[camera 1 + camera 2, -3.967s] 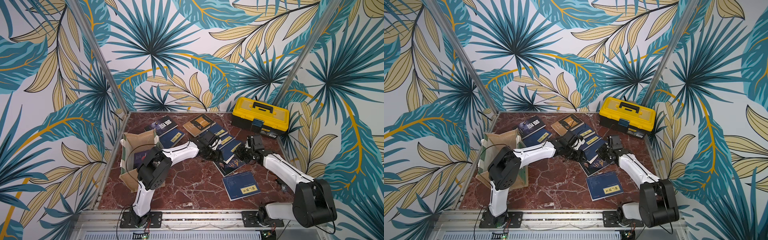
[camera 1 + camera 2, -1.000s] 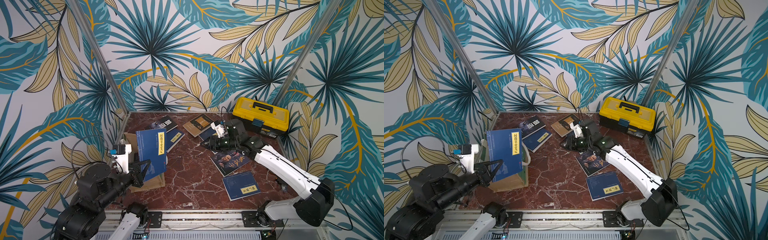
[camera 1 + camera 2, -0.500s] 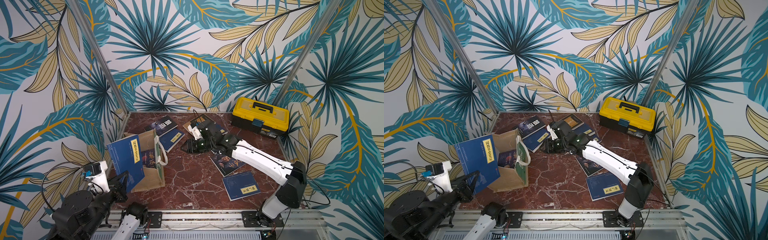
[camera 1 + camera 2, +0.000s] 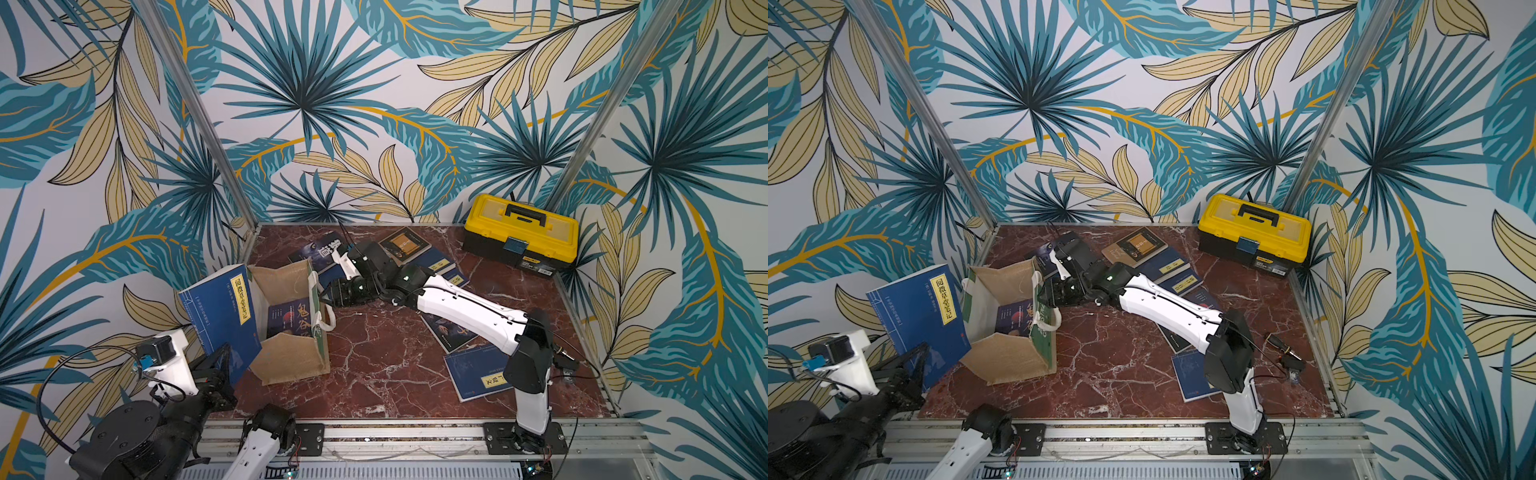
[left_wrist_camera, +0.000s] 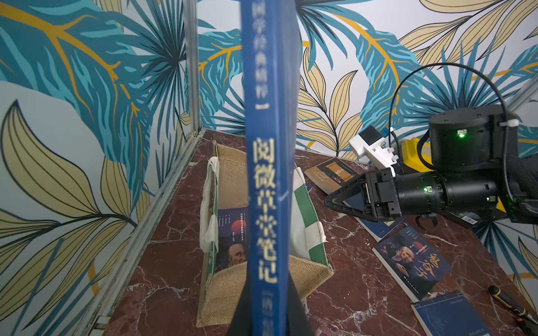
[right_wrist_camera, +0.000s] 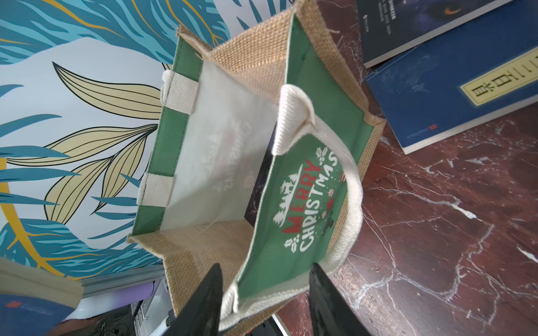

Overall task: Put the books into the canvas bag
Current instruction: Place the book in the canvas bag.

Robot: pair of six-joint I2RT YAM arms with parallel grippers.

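- Since four seconds ago, both arms have left the book heap. The left gripper [image 4: 216, 365] has carried a blue book [image 4: 220, 316] to the left side of the bag [image 4: 291, 357], and the right gripper [image 6: 266, 266] has swung across to the bag's right wall.
- Left gripper: clamped on the blue book's lower edge. The book stands nearly upright, just beside the open bag mouth.
- Right gripper: jaws apart, just short of the green printed wall and its white handle [image 6: 294, 116] at the rim. No pinch is visible.
- Bag: coarse tan jute with soft walls that probably sag, so steady the rim while loading. It stands at the left of the table [image 4: 374, 365], with one dark book [image 4: 293, 322] already inside.
- Remaining books [image 4: 482, 376]: thin, light paperbacks with smooth covers, lying flat from the middle to the far side. They likely flex, so grip one edge close to the spine.
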